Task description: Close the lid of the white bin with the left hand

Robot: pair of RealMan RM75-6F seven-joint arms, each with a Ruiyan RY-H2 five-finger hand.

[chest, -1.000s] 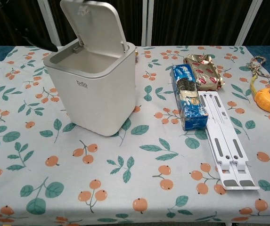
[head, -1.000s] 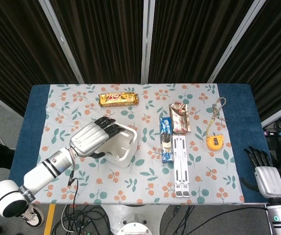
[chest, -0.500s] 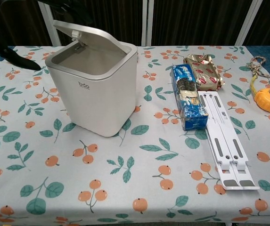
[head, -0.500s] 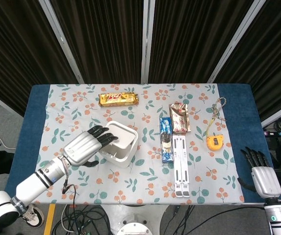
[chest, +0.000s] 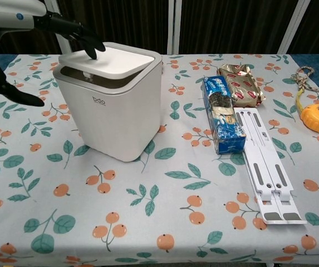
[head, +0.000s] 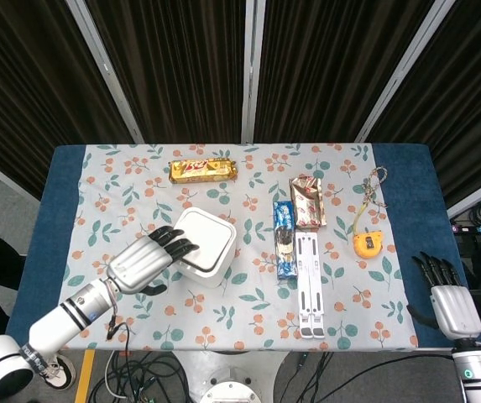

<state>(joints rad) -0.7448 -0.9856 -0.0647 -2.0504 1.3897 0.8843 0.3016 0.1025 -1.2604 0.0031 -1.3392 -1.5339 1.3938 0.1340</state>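
White bin (chest: 114, 105), floral tablecloth (chest: 148, 222) (orange fruit, green leaves).

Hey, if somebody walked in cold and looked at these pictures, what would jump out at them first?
Probably the left hand with its dark fingers resting on the lid of the white bin, left of centre on the floral tablecloth; the lid is nearly flat, a thin gap showing at the front. Next, the orange tape measure at the far right.

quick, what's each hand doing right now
Left hand: open, fingers resting on the bin lid, holding nothing.
Right hand: open, empty, at the table edge.
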